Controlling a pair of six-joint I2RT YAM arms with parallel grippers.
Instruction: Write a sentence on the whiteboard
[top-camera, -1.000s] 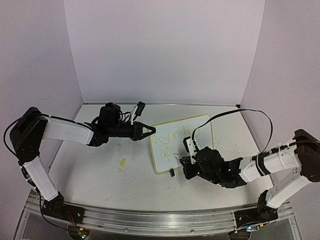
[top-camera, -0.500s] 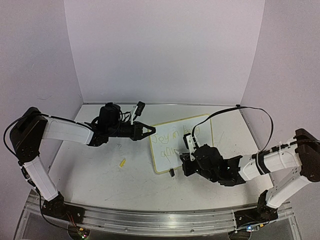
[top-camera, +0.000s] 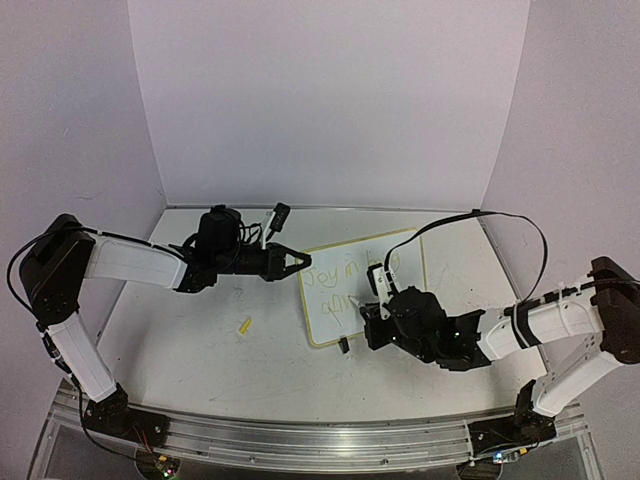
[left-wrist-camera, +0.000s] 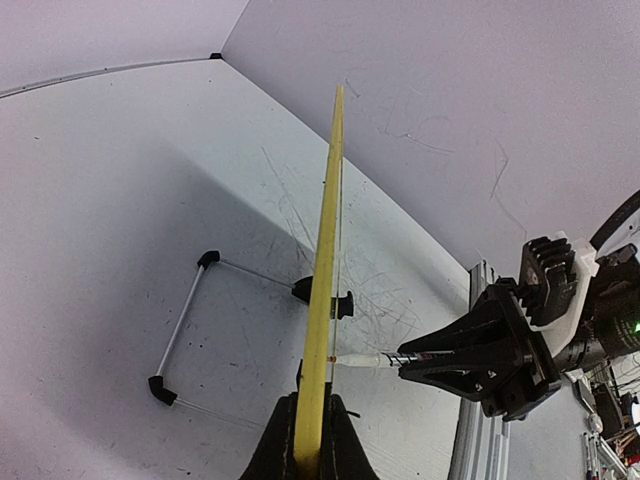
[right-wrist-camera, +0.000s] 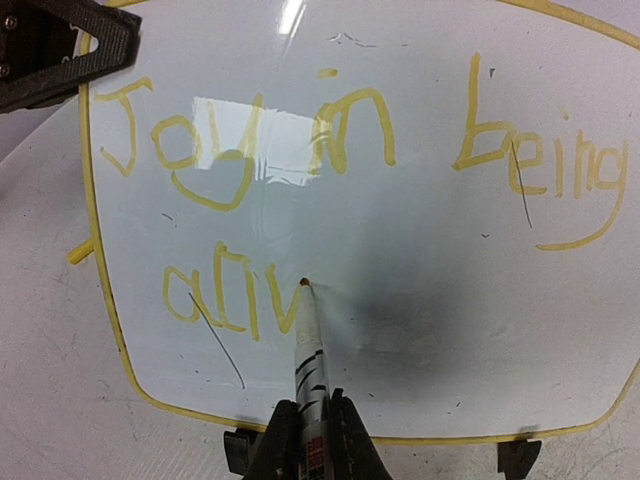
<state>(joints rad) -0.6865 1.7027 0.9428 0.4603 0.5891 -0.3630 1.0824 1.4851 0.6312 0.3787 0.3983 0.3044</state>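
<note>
The white desk was matte and finely scratched, and stood between plain pale walls. On it, right of centre, was the whiteboard, a glossy white rectangle with rounded corners and a thin yellow rim. It reflected a bright patch of light. From the left wrist view it showed edge-on as a narrow yellow strip.

The sentence ran across the board in 2 lines of loose yellow handwriting. The upper line read "Joy in being" and the lower one roughly "aliv".

The left tool was clenched on the board's left edge, with the yellow rim pinched between its black fingers. The right tool was at the board's near edge, grasping a slim white pen with black markings. The pen's tip touched the board just right of the last letter of the lower line.

2 small black clip feet sat along the board's near rim, 1 on each side of the right tool. A small yellow cap lay on the desk left of the board, apart from it.
</note>
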